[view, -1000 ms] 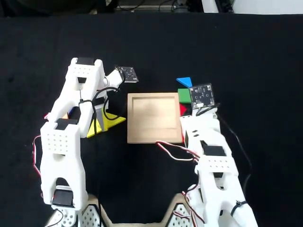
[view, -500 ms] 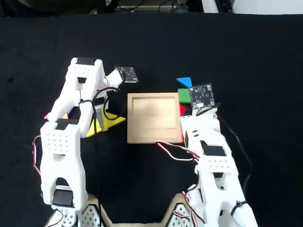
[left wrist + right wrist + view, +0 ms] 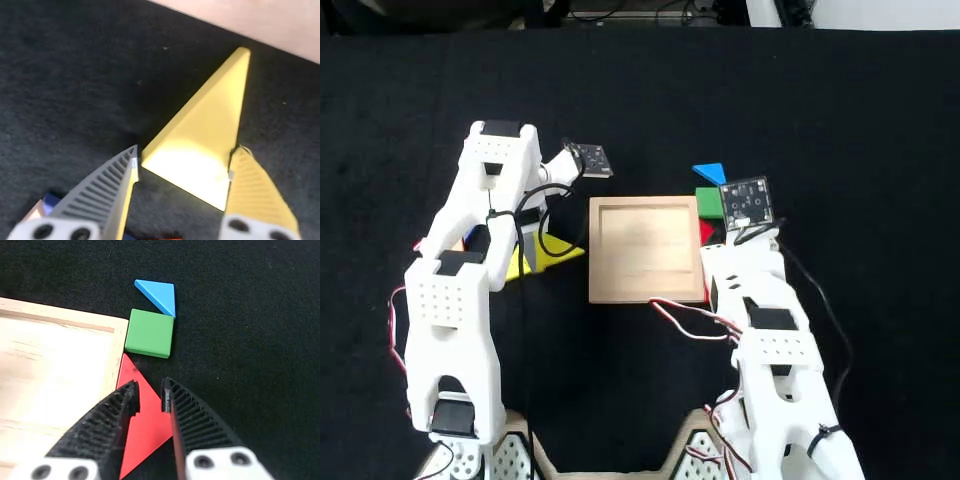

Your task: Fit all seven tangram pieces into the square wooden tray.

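Black cloth [image 3: 840, 110] covers the whole table, and off on the left side the left arm [image 3: 470, 260] is bent down over its corner of the pile. Its left gripper [image 3: 185, 160] is closing around the yellow triangle [image 3: 200, 125] by the wide end, the left finger not yet against it, the point aimed at the wooden tray [image 3: 260, 20]. From above, that yellow triangle [image 3: 558, 250] sits just beside the tray's left rim, partly under the arm.

Centre stage, the square wooden tray [image 3: 645, 292] lies flat between the two arms.

Over to the right now: the red triangle [image 3: 145, 437] lies tight against the tray's right wall, the green square [image 3: 149, 333] just beyond it, and the blue triangle [image 3: 160, 295] touches the square's far corner. The right gripper [image 3: 149, 385] hangs right over the red triangle, fingers parted by a narrow gap, holding nothing.
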